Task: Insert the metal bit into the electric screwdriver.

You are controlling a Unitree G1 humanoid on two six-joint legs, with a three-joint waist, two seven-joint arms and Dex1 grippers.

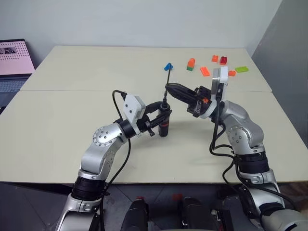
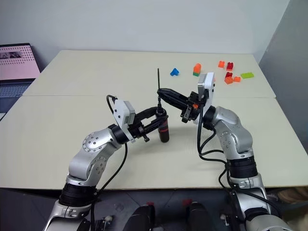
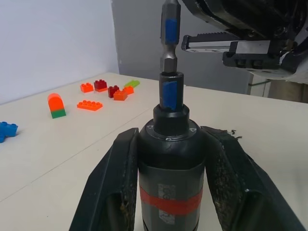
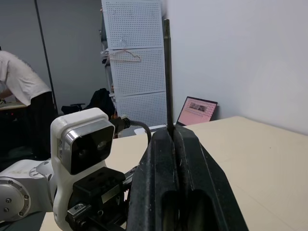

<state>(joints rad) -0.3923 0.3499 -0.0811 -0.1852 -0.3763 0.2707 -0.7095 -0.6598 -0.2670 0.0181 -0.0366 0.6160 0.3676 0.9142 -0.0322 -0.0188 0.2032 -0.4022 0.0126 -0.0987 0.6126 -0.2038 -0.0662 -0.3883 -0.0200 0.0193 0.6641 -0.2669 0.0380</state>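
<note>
left claw (image 1: 156,121) is squeezing the screwdriver (image 1: 164,122) by its fat body, upright near the counter (image 1: 57,125) middle | right claw (image 1: 169,88) is pinching the thin, stiff, slippery bit (image 1: 167,86) | bit is sitting in the tip

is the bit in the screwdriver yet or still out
In. The bit stands upright with its lower end seated in the screwdriver collar; the right gripper grips it higher up.

upright black screwdriver (image 1: 164,122), thin bit (image 1: 167,85) seated atop
</note>
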